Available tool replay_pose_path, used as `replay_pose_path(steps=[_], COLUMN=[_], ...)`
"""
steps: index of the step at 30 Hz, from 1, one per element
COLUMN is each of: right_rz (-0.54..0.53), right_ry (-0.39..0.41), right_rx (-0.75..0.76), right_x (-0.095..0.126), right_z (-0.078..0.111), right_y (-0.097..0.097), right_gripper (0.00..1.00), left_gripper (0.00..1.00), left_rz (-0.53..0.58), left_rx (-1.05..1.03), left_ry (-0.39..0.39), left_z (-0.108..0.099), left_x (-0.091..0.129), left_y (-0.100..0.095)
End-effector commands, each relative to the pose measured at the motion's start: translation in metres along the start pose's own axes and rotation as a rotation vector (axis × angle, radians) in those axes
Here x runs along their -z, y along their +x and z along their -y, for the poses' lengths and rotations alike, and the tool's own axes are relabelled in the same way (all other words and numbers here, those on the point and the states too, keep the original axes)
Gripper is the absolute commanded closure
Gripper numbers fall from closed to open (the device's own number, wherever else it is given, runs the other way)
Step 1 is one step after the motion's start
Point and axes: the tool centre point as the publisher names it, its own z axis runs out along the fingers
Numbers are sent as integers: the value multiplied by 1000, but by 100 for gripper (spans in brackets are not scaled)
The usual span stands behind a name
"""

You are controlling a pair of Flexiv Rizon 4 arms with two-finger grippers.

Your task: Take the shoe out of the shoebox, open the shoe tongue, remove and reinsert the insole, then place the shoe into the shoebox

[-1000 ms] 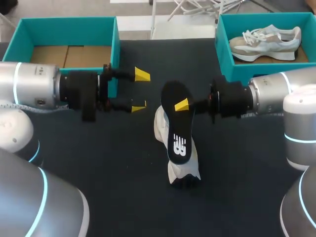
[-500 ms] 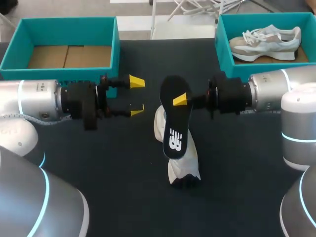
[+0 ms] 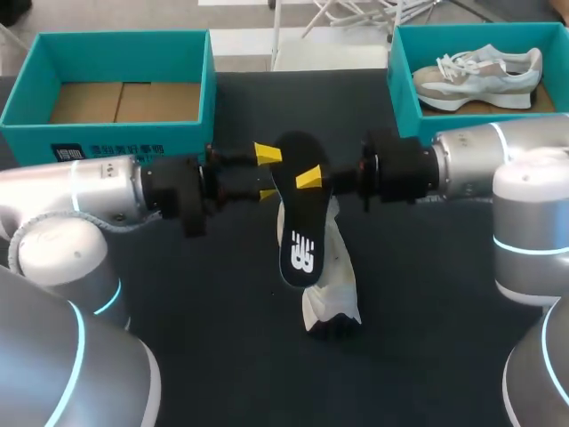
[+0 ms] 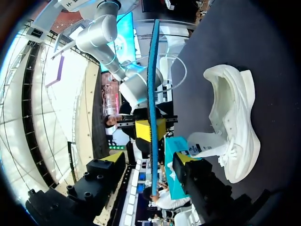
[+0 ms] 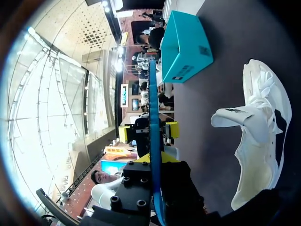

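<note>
Nearest you, the white shoe (image 3: 331, 285) sits on the dark table (image 3: 178, 338), outside both boxes. Above it hangs the black insole (image 3: 298, 227), with your right gripper (image 3: 308, 178) clamped on its upper part. Your left gripper (image 3: 265, 173) is spread apart, straddling the insole's top end without gripping it. Beyond, a teal shoebox (image 3: 107, 37) stands at left. The right shoebox (image 3: 402, 80) holds a grey sneaker (image 3: 484, 76).

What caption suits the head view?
The right arm holds a black insole in its jaws above the white shoe; the left arm straddles it with open jaws.
</note>
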Motion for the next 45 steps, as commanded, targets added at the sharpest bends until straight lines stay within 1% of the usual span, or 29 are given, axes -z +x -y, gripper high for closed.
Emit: replay_pose_path(steps=[1, 2, 3, 4, 5, 7, 9, 14, 16, 17, 18, 19, 20, 21, 22, 25, 26, 27, 28, 29, 33, 34, 37, 39, 40, 43, 44, 45], right_rz=[1, 1, 1, 1, 1, 1, 1, 1, 0, -1, -1, -2, -2, -2, -1, -1, -6, -7, -7, -8, 1, 4, 30, 36, 39, 87, 130, 144], right_ry=[4, 6, 8, 10, 11, 15, 20, 20, 17, 16, 16, 15, 15, 14, 13, 11, 23, 24, 11, 3, -33, -53, -70, -73, -79, -63, -52, -45], right_rx=[-2, -2, -3, -3, -3, -4, -5, -6, -6, -6, -5, -6, -6, -6, -6, -8, -11, -12, -17, -18, -11, -3, 19, 64, 114, 249, 366, 419], right_x=[-8, -9, -9, -10, -10, -11, -12, -13, -14, -14, -14, -15, -15, -15, -15, -15, -15, -15, -13, -11, 4, 10, 23, 29, 33, 38, 39, 38], right_z=[-3, -3, -3, -4, -4, -4, -4, -4, -4, -4, -4, -4, -4, -4, -4, -4, -3, -2, 0, 2, 11, 14, 18, 19, 18, 15, 14, 13], right_y=[-2, -1, -1, -1, -2, -1, -1, -1, -1, -1, -1, -2, -2, -2, -2, -3, -4, -5, -6, -7, -11, -12, -11, -10, -8, -3, 2, 4], right_gripper=[100, 100, 100, 100, 100, 100, 100, 100, 100, 100, 100, 100, 100, 100, 100, 100, 100, 85, 30, 0, 0, 0, 0, 0, 0, 0, 0, 0], left_gripper=[51, 54, 55, 58, 59, 59, 57, 61, 67, 67, 71, 72, 78, 92, 100, 100, 100, 100, 100, 100, 100, 100, 100, 100, 100, 100, 100, 100], left_rz=[2, 7, 7, 12, 16, 15, 17, 6, 3, 0, -2, -2, -3, -3, 1, 2, 2, 1, -1, -1, -10, -15, -35, -40, -51, -61, -62, -63], left_rx=[1, 1, 2, 3, 5, 7, 8, 16, 19, 21, 22, 24, 26, 28, 30, 34, 37, 38, 38, 39, 53, 63, 89, 143, 158, 219, 243, 251], left_ry=[4, 1, 0, -3, -7, -8, -11, -8, -7, -7, -6, -6, -7, -8, -11, -10, -11, -11, -13, -14, -17, -15, -10, -3, 0, 13, 21, 24], left_z=[-7, -8, -8, -8, -9, -9, -9, -9, -9, -8, -8, -7, -7, -7, -7, -7, -7, -7, -8, -8, -9, -8, -4, 1, 5, 13, 17, 18], left_x=[-11, -13, -15, -16, -18, -21, -23, -27, -28, -28, -28, -28, -28, -28, -28, -28, -28, -28, -26, -25, -13, -7, 3, 9, 12, 17, 18, 18], left_y=[5, 5, 5, 5, 5, 6, 7, 12, 14, 15, 16, 16, 17, 17, 17, 17, 17, 17, 16, 15, 12, 12, 11, 10, 9, 9, 8, 8])
